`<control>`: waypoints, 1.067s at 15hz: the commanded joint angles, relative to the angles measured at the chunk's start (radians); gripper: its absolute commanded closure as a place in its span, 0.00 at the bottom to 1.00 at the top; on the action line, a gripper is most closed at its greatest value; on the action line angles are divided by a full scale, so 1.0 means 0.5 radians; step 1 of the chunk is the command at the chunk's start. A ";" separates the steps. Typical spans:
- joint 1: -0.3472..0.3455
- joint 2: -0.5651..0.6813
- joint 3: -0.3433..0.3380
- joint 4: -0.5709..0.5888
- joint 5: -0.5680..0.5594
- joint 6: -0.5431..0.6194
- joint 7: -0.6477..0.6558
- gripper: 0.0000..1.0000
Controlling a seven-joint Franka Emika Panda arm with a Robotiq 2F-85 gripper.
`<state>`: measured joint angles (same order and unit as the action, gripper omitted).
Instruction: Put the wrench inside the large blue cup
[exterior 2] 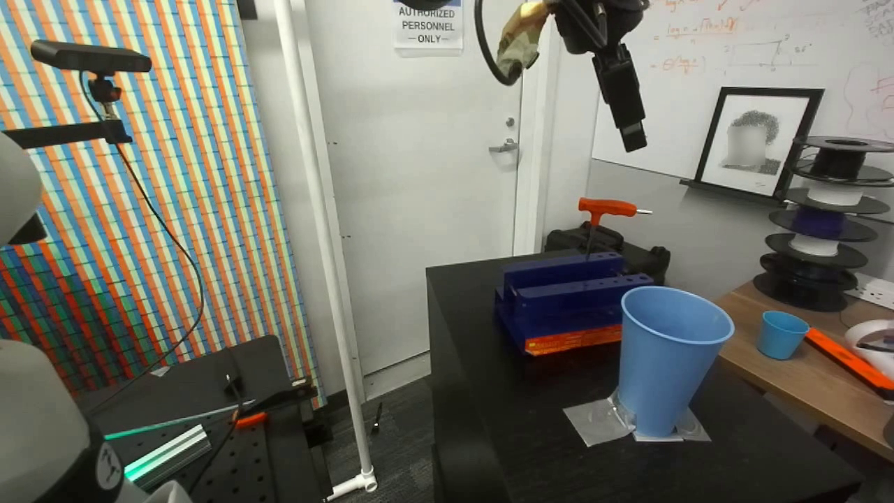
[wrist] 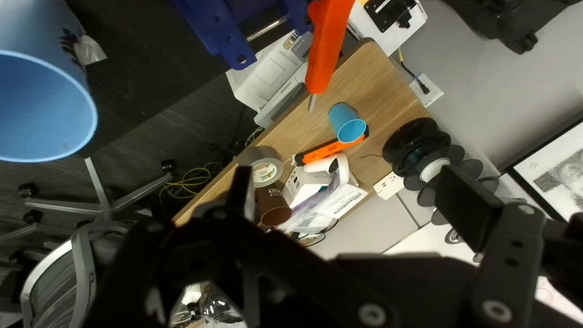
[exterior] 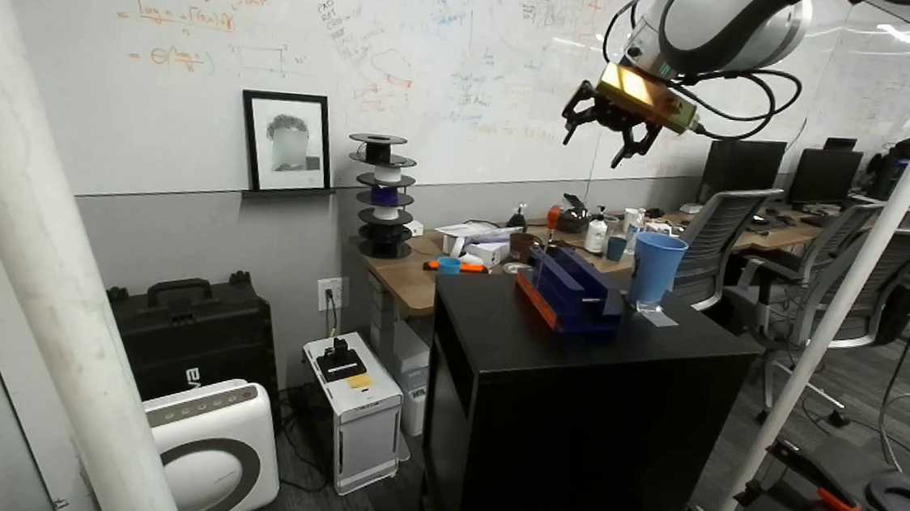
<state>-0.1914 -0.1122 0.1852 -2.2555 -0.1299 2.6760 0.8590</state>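
The wrench is an orange T-handle hex key (exterior: 553,218) standing upright in a dark-blue boxy rack (exterior: 581,298) on a black cabinet. It also shows in an exterior view (exterior 2: 607,207) and at the top of the wrist view (wrist: 325,50). The large blue cup (exterior: 656,267) stands upright beside the rack, taped down at its base. It shows in an exterior view (exterior 2: 667,370) and at the left of the wrist view (wrist: 45,68); its visible inside holds nothing. My gripper (exterior: 591,153) is open and empty, well above the rack and wrench. Its fingers (wrist: 355,200) are wide apart.
The black cabinet top (exterior: 490,323) carries the rack and cup. Behind it a wooden desk (exterior: 412,281) holds a small blue cup (exterior 2: 782,335), an orange tool, boxes and bottles. A spool stack (exterior: 384,201) stands by the whiteboard. A white pole (exterior: 842,286) rises near the cabinet.
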 commanded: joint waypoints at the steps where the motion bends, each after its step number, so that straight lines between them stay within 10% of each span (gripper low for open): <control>1: 0.146 0.221 -0.111 0.254 0.051 -0.099 0.010 0.00; 16: 0.443 0.639 -0.333 0.453 0.162 -0.302 0.001 0.00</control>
<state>-0.0025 0.1745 0.0485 -2.0715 -0.0588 2.5622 0.8612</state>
